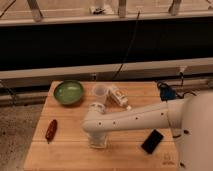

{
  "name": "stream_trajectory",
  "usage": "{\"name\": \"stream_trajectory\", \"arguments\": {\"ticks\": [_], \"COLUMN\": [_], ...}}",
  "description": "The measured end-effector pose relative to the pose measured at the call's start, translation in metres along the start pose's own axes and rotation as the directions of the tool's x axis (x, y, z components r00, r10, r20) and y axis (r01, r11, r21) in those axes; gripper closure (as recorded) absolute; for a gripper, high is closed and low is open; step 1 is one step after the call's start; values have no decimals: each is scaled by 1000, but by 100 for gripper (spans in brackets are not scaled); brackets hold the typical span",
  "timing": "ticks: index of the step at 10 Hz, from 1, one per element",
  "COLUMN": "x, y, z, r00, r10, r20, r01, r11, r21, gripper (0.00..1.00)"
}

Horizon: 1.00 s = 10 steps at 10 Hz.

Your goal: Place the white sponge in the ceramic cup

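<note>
The wooden table (pixel 65 152) is crossed by the white arm (pixel 135 117), which reaches to the left. At the back stands the green bowl (pixel 68 92), with the ceramic cup (pixel 100 92) just right of it. The gripper (pixel 97 140) points down at the front, over the mostly covered white sponge (pixel 98 143); whether it grips, I cannot tell

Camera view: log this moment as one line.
gripper: low at wooden table, in front of ceramic cup | white sponge: not discernible | cup: upright

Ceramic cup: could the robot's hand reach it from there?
Probably yes. The hand is low over the table, just nearer the camera than the ceramic cup; nothing but its own arm shows between them.
</note>
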Motion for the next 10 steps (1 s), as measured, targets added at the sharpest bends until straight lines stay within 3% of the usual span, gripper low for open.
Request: {"name": "stream_trajectory", "arguments": {"ticks": [2, 7, 10], "x": [1, 12, 30], "y": [-1, -3, -6], "z": [0, -20, -45], "r00": [1000, 999, 999], "r10": [-4, -7, 4], "r20": [-9, -32, -51], "r01": [4, 7, -3], "r11": [1000, 1000, 1000], "r21": [-1, 1, 15], "gripper": [99, 99, 99]}}
